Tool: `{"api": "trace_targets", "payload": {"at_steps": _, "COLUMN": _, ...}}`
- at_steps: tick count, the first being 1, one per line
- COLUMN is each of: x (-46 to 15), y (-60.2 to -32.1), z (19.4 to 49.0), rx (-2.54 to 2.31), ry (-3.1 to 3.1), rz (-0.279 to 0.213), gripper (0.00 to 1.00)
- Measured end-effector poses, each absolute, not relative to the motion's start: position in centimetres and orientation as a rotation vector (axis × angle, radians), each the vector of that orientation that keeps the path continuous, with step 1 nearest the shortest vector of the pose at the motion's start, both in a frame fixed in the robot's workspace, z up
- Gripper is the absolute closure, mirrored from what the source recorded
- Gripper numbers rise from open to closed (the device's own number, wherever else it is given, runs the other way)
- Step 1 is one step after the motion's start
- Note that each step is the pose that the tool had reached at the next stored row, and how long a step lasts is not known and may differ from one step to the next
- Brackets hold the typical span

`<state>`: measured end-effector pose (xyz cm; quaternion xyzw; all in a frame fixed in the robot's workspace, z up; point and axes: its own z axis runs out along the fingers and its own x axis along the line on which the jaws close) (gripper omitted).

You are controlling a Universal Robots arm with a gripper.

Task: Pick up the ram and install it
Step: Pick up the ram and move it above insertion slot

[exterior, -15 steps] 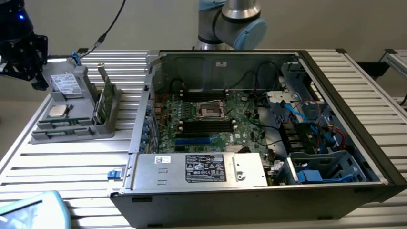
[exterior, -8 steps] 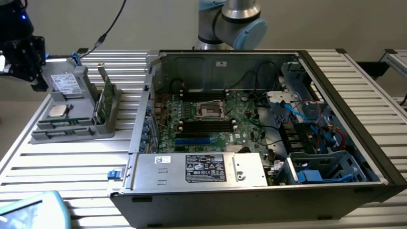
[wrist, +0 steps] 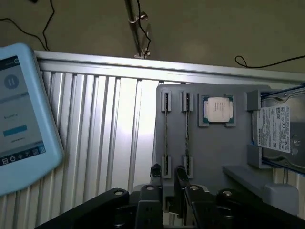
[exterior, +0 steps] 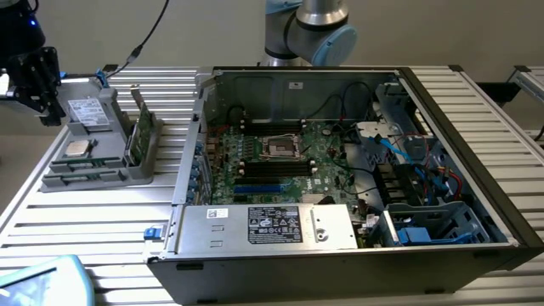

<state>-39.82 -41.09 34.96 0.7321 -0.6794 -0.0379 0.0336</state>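
Two ram sticks stand on edge in the slots of a grey holder tray [wrist: 209,148]; I see them edge-on as thin strips, one ram [wrist: 165,138] and a second ram [wrist: 186,138]. My gripper [wrist: 167,175] hovers above the tray's end, open, with nothing between its black fingers [wrist: 155,172]; the first stick lines up with the gap. In the exterior view the gripper [exterior: 50,115] hangs over the far-left end of the tray [exterior: 127,173]. The open computer case [exterior: 340,268] holds the motherboard [exterior: 327,153] with its black slots [exterior: 276,167].
On the tray also lie a square silver processor [wrist: 218,110] and a hard drive [wrist: 281,131]. A taller green card with a bracket [exterior: 140,131] stands upright in the tray. A blue tablet-like pendant [wrist: 21,114] rests on the slatted table [wrist: 109,129]. Cables and drive cages [exterior: 425,191] fill the case's right side.
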Motion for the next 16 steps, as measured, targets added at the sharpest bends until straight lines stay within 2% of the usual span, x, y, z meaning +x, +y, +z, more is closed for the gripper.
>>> {"api": "trace_targets", "payload": {"at_steps": 1, "x": -39.8, "y": -41.1, "z": 35.0, "rx": 2.252, "ry": -2.090, "rz": -0.117, "gripper": 0.75}}
{"api": "trace_targets", "payload": {"at_steps": 2, "x": -39.8, "y": -41.1, "z": 35.0, "rx": 2.252, "ry": -2.090, "rz": -0.117, "gripper": 0.64}}
{"api": "trace_targets", "payload": {"at_steps": 4, "x": -39.8, "y": -41.1, "z": 34.8, "rx": 2.252, "ry": -2.090, "rz": -0.116, "gripper": 0.64}}
{"api": "trace_targets", "payload": {"at_steps": 5, "x": -39.8, "y": -41.1, "z": 34.6, "rx": 2.253, "ry": -2.090, "rz": -0.116, "gripper": 0.57}}
{"api": "trace_targets", "payload": {"at_steps": 16, "x": -40.1, "y": -41.1, "z": 32.6, "rx": 2.277, "ry": -2.062, "rz": -0.114, "gripper": 0.57}}
